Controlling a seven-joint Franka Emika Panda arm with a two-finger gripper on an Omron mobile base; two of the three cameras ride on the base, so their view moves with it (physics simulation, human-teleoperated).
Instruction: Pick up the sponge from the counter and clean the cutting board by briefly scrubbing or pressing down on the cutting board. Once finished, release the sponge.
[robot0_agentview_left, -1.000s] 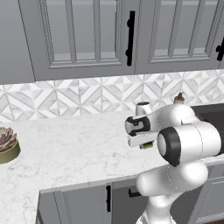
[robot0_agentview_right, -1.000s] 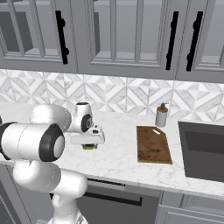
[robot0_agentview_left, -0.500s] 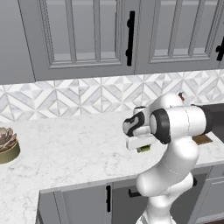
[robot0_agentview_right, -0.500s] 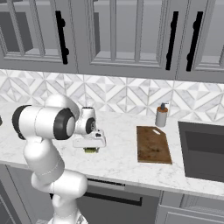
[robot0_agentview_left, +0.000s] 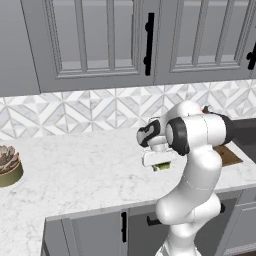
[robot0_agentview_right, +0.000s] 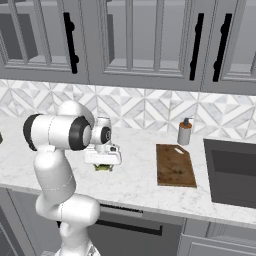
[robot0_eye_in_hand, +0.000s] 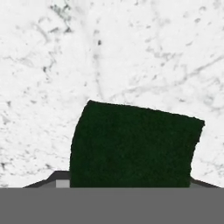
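Note:
The sponge (robot0_eye_in_hand: 131, 144) is held just above the white counter (robot0_eye_in_hand: 131, 52), its dark green top facing the hand camera. My gripper (robot0_eye_in_hand: 129, 181) is closed on it, one dark tip showing on each side of the block. In the base views the hand sits low over the sponge (robot0_agentview_left: 162, 167) (robot0_agentview_right: 103, 168), of which a green-yellow sliver peeks out beneath the gripper (robot0_agentview_left: 160, 164) (robot0_agentview_right: 102, 165). To the right on the counter (robot0_agentview_right: 135, 185) lies the dark brown cutting board (robot0_agentview_right: 175, 165) (robot0_agentview_left: 227, 155), apart from the sponge and partly hidden by my arm in the left base view.
A soap bottle (robot0_agentview_right: 184, 132) stands just behind the board. A dark sink (robot0_agentview_right: 232, 170) lies at the right end. A potted succulent (robot0_agentview_left: 7, 165) sits far left. Grey wall cabinets hang above the tiled backsplash.
The arm's big links have swung round while the hand stayed over the sponge and sank a little. The sponge has moved with the hand.

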